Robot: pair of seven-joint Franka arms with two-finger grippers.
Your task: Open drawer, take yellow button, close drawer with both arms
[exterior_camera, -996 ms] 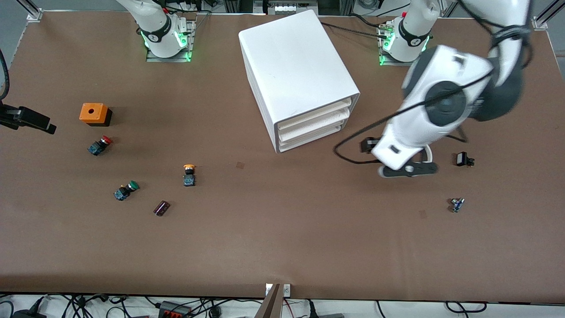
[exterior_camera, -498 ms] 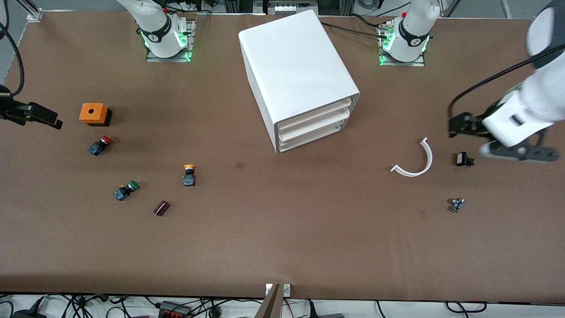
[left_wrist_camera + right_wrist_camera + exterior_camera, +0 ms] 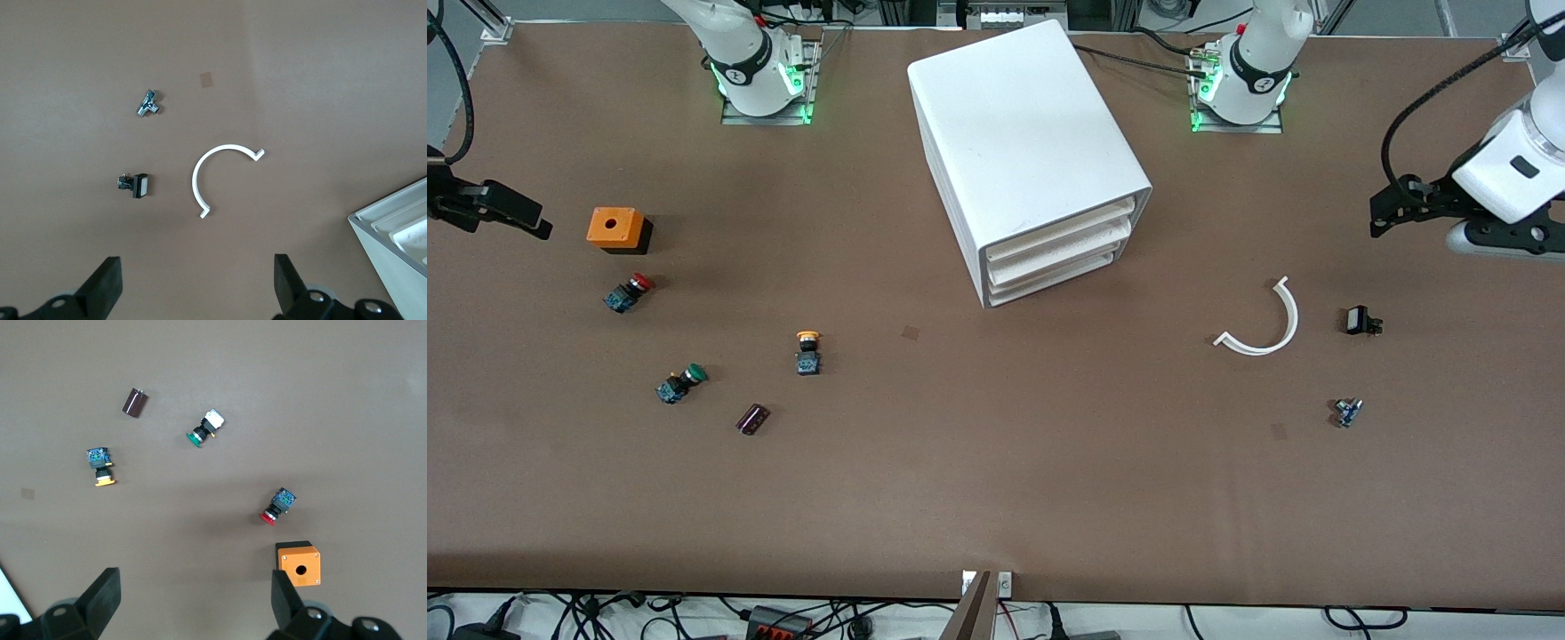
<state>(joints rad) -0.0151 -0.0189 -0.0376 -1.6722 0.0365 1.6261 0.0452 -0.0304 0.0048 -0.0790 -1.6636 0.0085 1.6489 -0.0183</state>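
Both grippers hung open and empty: left gripper (image 3: 193,290) over the table's left-arm end, right gripper (image 3: 193,607) over the right-arm end. The drawer (image 3: 1060,233) sat closed, and the button (image 3: 807,351) lay on the table (image 3: 996,480).

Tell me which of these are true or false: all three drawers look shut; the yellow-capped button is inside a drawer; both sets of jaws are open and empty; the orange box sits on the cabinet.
1. All three drawers of the cabinet, the top drawer included, look shut. True.
2. The yellow-capped button is inside a drawer. False: it lies on the table.
3. The left gripper and right gripper have open, empty jaws. True.
4. The orange box sits on the cabinet. False: it stands on the table beside the red-capped button.
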